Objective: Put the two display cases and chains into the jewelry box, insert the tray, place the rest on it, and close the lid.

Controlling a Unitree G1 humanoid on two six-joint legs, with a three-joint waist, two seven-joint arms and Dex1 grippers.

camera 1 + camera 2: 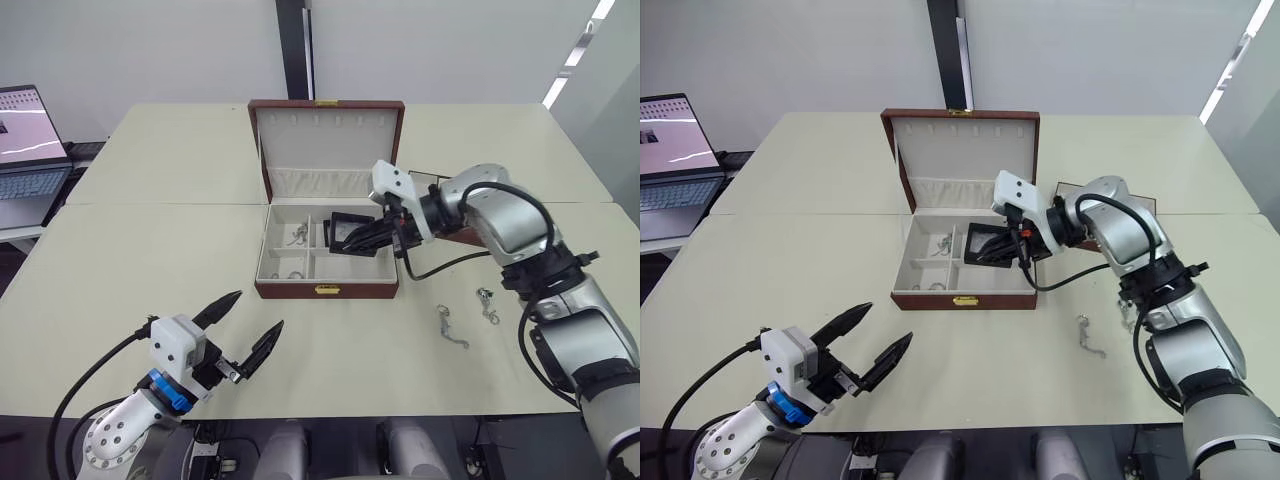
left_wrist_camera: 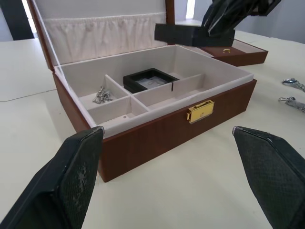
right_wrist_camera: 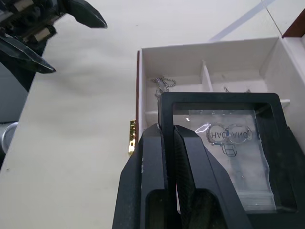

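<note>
Right end effector point(image 1: 362, 240): over the right half of the open jewelry box point(image 1: 327, 253), fingers pressed onto the edge of a display case point(image 3: 224, 148); the right wrist view shows both fingers clamped on the black frame.
Held display case: above the box interior, clear of the lining in the left wrist view, roughly level. Clear window shows a small ring-shaped item and printed lettering.
Second display case point(image 2: 150, 79): lying flat in a rear compartment of the box, just behind the centre divider.
Jewelry box: at the middle of the bench point(image 1: 150, 270), gold clasp facing the robot, cream dividers bare in the front compartments.
Lid point(image 1: 327, 145): raised upright behind the box, cream lining and gathered pocket facing the robot.
Chains in box: one silver chain point(image 2: 101, 94) bunched in the rear left compartment; something small in the front left compartment, too small to tell.
Chains on bench: two point(image 1: 452, 327) point(image 1: 487, 304) lying right of the box, near each other, apart from the box.
Tray point(image 2: 234, 51): on the bench behind and right of the box, mostly hidden by the right arm.
Left end effector point(image 1: 243, 331): fingers spread wide, holding nothing, above the bench near the robot, well in front of the box and to its left.
Laptop point(image 1: 28, 150): open, on a separate surface at far left.
</note>
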